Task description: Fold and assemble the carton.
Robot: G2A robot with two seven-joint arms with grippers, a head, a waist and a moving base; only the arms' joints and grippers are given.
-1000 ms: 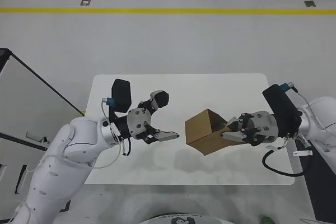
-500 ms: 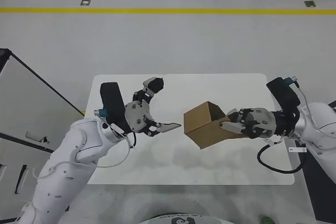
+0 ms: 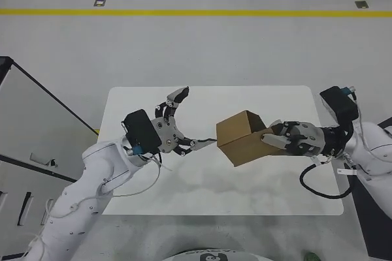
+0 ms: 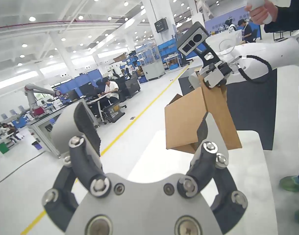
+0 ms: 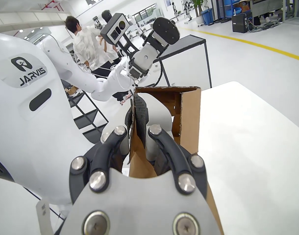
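So the right tool (image 3: 269, 138) is pinching the carton (image 3: 242, 138) by one wall, and the left tool (image 3: 195, 117), spread wide, sits just beside its opposite end.

Tan carton (image 4: 183, 121) over white surface (image 4: 250, 184), right claw (image 4: 214, 79) pinching its upper flap. Wide-spread left claw (image 4: 141, 117): one finger overlaps carton's near edge.

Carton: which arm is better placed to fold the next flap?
Left, probably. The right gripper is shut on a wall of the carton, holding it; the left gripper is free, fingers open, one tip beside the carton.
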